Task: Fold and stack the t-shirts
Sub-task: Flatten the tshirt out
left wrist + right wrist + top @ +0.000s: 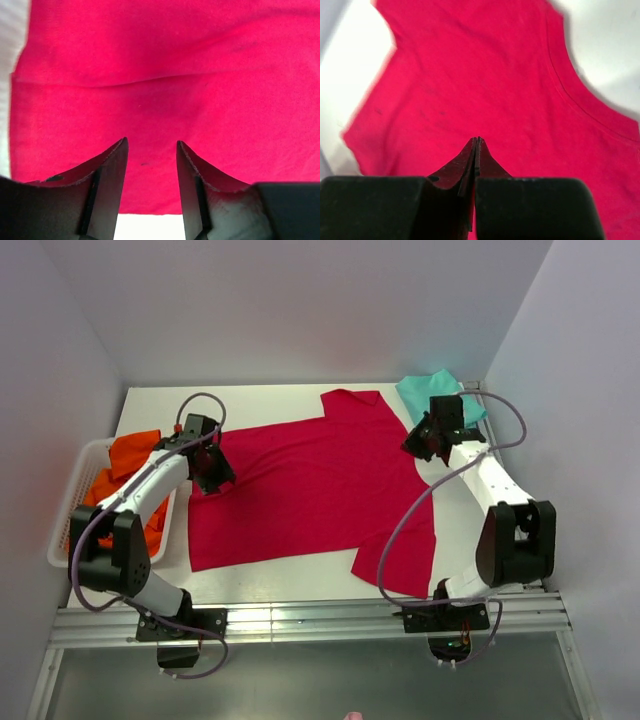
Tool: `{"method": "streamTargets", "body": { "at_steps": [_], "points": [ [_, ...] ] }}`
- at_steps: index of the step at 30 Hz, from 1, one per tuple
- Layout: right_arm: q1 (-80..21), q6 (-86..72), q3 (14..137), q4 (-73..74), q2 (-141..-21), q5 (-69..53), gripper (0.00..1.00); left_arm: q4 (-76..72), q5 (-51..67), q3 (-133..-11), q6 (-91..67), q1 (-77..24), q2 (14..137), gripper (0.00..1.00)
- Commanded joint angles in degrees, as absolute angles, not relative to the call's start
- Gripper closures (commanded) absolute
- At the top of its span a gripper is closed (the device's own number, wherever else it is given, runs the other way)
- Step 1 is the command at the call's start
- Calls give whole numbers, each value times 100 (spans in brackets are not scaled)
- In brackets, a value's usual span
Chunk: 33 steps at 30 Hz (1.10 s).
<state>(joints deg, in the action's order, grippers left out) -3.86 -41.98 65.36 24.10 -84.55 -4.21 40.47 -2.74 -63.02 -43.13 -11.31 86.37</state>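
A crimson-red t-shirt (310, 490) lies spread flat on the white table, hem to the left and neckline to the right. My left gripper (214, 476) hovers over its hem edge; in the left wrist view the gripper (151, 142) is open, with flat red cloth (165, 65) showing between the fingers. My right gripper (420, 443) is over the shoulder by the far sleeve. Seen from the right wrist, it (478, 139) is shut, no cloth visibly pinched, and the collar seam (570, 95) curves to its right. A teal-green t-shirt (425, 390) lies folded at the back right corner.
A white slatted basket (66, 525) at the left table edge holds orange garments (130, 455). Grey walls close in on three sides. A metal rail (300, 620) with both arm bases runs along the near edge. Bare table (145, 227) shows just beyond the hem.
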Motion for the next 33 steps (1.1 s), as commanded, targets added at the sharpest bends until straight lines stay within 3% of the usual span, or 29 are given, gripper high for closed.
{"method": "streamTargets", "body": {
  "at_steps": [1, 16, 23, 33],
  "points": [
    [-404, -3868, 6276, 2619, -8806, -869, 100, 3718, -228, -6503, -4236, -1195, 8955, 51],
    [-624, -3603, 7031, 2751, -10080, -1256, 100, 4104, -861, -9024, -3850, -1195, 11767, 50],
    [-624, -3560, 6654, 2654, -10415, -1292, 100, 4333, -1011, -9685, -3700, -1117, 12453, 50],
    [-536, -3507, 5661, 2566, -9967, -1046, 100, 4377, -853, -10424, -3481, -835, 12956, 48]
  ]
}}
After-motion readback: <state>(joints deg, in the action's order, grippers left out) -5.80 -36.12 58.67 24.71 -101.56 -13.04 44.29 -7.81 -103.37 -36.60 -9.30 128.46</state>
